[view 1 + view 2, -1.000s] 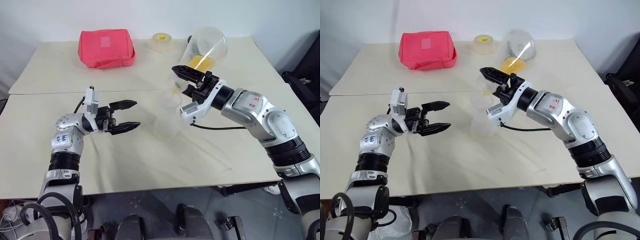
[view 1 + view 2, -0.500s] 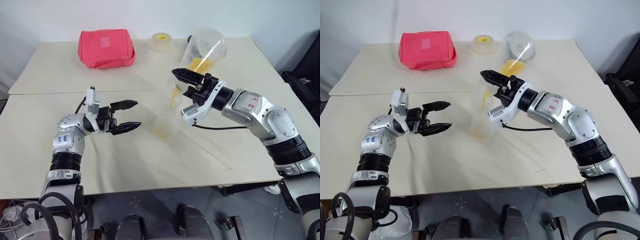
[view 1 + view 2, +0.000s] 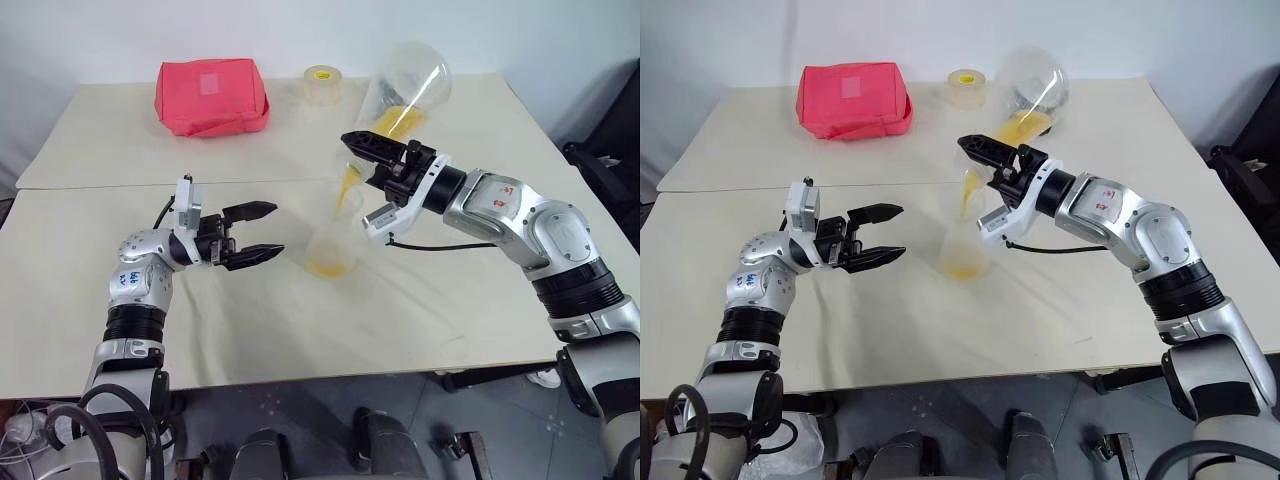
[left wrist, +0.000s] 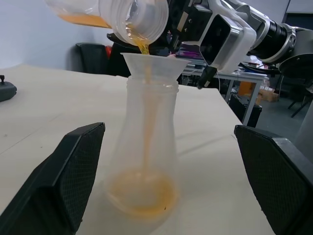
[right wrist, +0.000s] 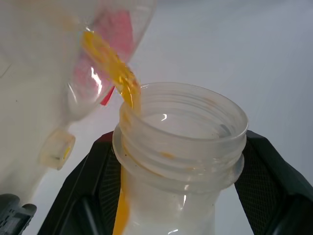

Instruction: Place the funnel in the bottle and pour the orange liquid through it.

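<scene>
The bottle (image 4: 144,161), a clear conical flask, stands upright on the table in front of me with the clear funnel (image 4: 152,61) seated in its neck. My right gripper (image 3: 366,160) is shut on the neck of a second clear flask (image 3: 408,82), tilted mouth-down over the funnel. The orange liquid (image 4: 146,122) runs in a thin stream from that mouth (image 5: 181,142) through the funnel and pools in the bottle's base (image 3: 328,266). More of it lies inside the tilted flask. My left gripper (image 3: 276,230) is open, level with the bottle and just to its left, touching nothing.
A red pouch (image 3: 212,95) lies at the far left of the table (image 3: 450,320). A clear tape roll (image 3: 322,83) with a yellow core sits at the back, beside the raised flask. A seam crosses the tabletop behind my left gripper.
The right gripper has tipped its flask further. The stream now runs steadily, and the orange pool in the bottle's base has grown from almost nothing. My left gripper has not moved.
</scene>
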You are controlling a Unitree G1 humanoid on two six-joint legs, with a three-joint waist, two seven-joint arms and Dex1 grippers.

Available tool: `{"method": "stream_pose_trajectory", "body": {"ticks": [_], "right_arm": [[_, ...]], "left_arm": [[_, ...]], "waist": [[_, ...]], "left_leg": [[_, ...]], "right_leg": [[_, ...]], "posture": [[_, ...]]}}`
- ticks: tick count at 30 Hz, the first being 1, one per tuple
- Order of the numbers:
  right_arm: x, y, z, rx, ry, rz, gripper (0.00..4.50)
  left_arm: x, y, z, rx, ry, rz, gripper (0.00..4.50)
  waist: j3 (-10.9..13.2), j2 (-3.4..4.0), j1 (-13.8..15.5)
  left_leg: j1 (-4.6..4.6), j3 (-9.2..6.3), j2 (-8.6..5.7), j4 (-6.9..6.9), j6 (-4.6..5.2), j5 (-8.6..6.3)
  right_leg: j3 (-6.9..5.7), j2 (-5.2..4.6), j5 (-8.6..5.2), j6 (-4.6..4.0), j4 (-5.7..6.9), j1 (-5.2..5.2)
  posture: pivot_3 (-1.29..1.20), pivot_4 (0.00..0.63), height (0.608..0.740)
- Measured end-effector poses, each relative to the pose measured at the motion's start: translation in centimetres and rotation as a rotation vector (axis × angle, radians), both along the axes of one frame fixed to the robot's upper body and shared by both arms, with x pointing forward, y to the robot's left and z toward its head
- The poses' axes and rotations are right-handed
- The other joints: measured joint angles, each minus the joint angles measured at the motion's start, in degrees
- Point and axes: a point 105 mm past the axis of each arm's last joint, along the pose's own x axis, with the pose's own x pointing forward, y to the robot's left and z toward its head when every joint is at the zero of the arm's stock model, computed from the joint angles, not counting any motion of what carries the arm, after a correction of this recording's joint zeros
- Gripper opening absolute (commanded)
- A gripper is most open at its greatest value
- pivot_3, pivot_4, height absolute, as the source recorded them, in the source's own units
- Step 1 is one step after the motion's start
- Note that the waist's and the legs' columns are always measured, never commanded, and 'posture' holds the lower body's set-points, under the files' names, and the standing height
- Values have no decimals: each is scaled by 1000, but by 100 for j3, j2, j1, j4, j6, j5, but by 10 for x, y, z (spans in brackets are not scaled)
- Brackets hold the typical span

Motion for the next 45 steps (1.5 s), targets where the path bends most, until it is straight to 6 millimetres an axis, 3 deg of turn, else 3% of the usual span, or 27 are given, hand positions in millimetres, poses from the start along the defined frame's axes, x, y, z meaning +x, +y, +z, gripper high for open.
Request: {"method": "stream_pose_trajectory", "body": {"ticks": [45], "right_arm": [[-1, 5, 3, -40, -105, 74, 2767]], "left_arm": [[0, -3, 1, 5, 2, -8, 4500]], "waist": [[0, 0, -24]], "left_leg": [[0, 0, 1, -1, -1, 0]], "right_leg": [[0, 0, 0, 0, 1, -1]], "posture": [[0, 150, 740]]}}
